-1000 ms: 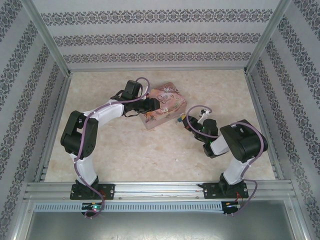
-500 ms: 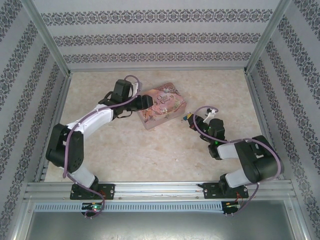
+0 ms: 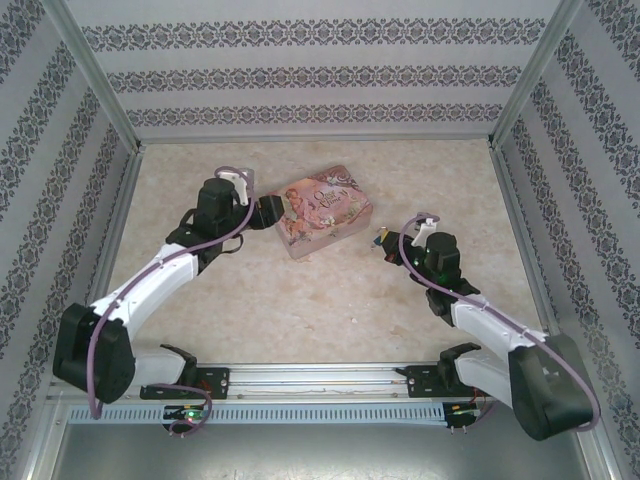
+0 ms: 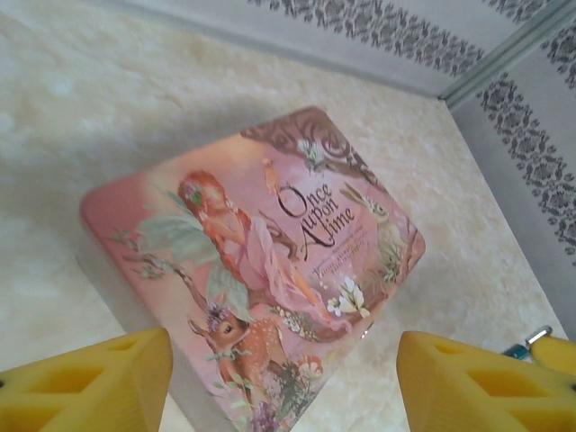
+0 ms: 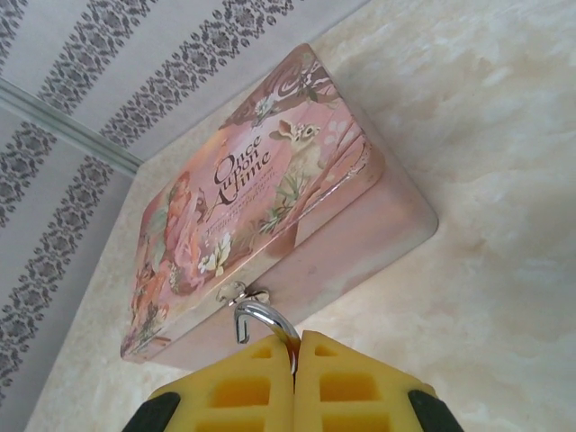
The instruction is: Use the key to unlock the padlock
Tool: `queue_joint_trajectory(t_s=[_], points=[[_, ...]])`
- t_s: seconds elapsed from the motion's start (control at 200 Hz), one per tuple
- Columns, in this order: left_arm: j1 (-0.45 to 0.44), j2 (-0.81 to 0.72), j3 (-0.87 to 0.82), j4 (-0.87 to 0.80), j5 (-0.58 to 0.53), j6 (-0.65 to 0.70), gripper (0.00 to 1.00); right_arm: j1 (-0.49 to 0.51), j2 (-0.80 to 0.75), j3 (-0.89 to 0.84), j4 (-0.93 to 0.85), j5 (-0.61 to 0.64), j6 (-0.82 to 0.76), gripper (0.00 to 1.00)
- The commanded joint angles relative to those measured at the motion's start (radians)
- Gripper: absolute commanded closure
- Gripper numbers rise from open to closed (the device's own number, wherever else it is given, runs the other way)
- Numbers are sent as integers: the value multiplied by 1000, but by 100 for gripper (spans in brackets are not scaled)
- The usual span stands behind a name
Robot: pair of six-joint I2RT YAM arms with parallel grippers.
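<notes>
My right gripper [image 5: 295,346] is shut on the padlock, whose silver shackle [image 5: 261,319] sticks out from between the yellow pads. The shackle's short leg ends free, just in front of the small latch [image 5: 236,292] on the pink tin [image 5: 270,189]. The blue body shows at the fingertips. From above, the right gripper [image 3: 385,240] sits just right of the tin [image 3: 325,213]. A bit of blue and silver padlock [image 4: 531,340] peeks in at the right of the left wrist view. My left gripper [image 4: 283,360] is open, its fingers wide apart at the tin's left corner [image 3: 272,208]. The key is hidden.
The pink illustrated tin stands closed in the middle of the marble-patterned table [image 3: 300,300]. Patterned walls and metal posts [image 3: 515,190] enclose the table on three sides. Bare tabletop lies in front of the tin, between the two arms.
The left gripper has drawn back leftwards from over the tin lid to its left corner. The right gripper has shifted slightly right with the padlock. Both arms have risen.
</notes>
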Motion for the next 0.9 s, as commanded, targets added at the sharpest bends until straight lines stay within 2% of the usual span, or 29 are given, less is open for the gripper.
queue_joint_trajectory(t_s=[0.0, 0.12, 0.275, 0.37, 0.57, 0.73, 0.894], points=[[14, -48, -48, 78, -87, 51, 32, 2, -59, 63, -225, -22, -91, 100], [17, -91, -115, 147, -128, 42, 29, 8, -99, 91, -350, -45, -132, 100], [29, -150, -197, 213, -205, 44, 17, 27, -131, 146, -521, -55, -180, 100], [47, -187, -227, 218, -220, 47, 14, 48, -130, 204, -649, -56, -228, 100], [62, -265, -288, 220, -259, 59, 7, 105, -69, 335, -909, -18, -306, 100], [70, -329, -350, 240, -307, 50, 0, 152, -8, 390, -1011, 12, -313, 100], [79, -360, -377, 217, -336, 46, 0, 191, 82, 453, -1111, 25, -305, 100]])
